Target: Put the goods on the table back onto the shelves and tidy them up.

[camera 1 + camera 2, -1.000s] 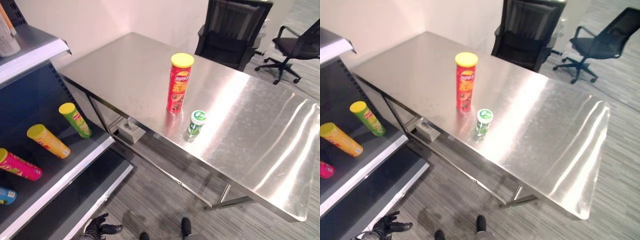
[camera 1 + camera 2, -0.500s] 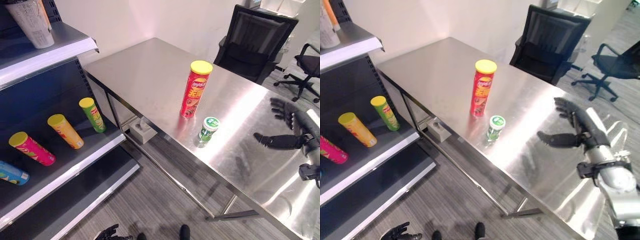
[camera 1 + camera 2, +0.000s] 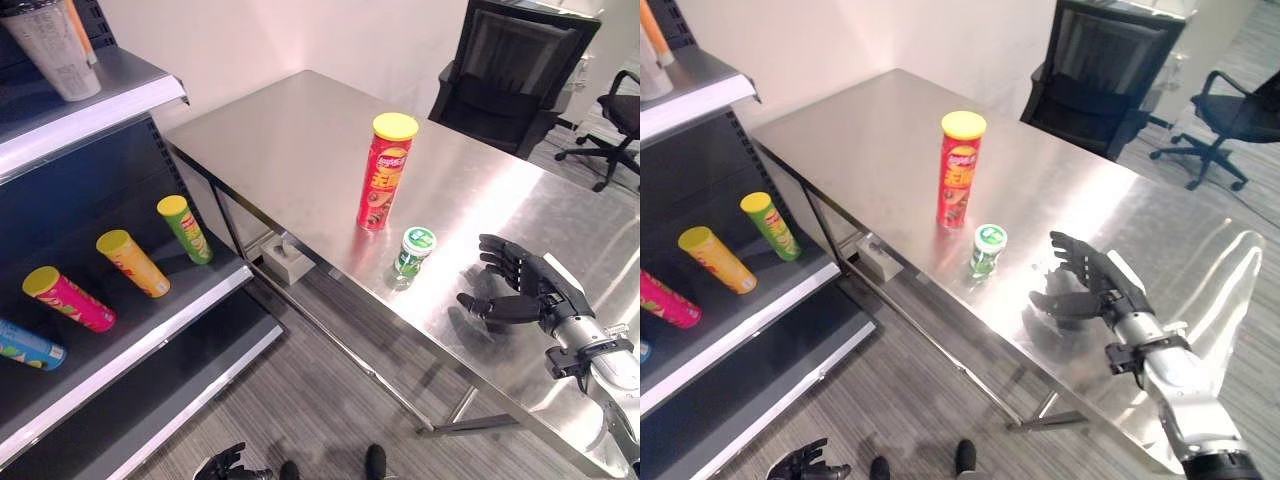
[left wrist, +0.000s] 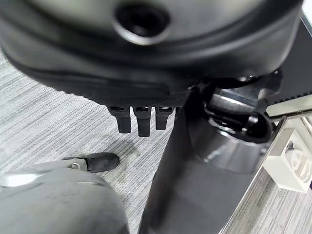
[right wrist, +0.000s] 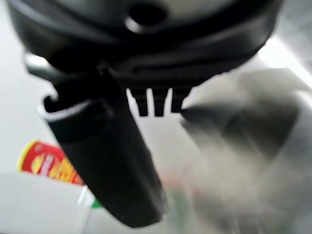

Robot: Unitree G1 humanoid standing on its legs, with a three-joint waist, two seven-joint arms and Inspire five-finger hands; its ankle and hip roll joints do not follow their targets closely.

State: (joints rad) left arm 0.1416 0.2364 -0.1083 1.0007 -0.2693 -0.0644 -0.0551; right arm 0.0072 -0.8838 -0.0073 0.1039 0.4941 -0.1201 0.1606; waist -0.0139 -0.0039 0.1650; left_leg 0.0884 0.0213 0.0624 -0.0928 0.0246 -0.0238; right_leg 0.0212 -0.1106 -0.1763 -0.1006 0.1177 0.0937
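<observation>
The left hand point(image 3: 222, 464) hangs low by the floor, fingers relaxed and empty. The right hand point(image 3: 522, 293) hovers over the bench point(image 3: 300, 130), fingers spread apart, thumb out, holding nothing. Just beyond it stands a small green cup point(image 3: 412, 251) near the front edge, and behind that a tall red can point(image 3: 380, 172), upright. Both look light and stiff; the can's smooth wall may slip, so grip it mid-body. Farther left, the shelf point(image 3: 160, 330) holds cans standing upright.
</observation>
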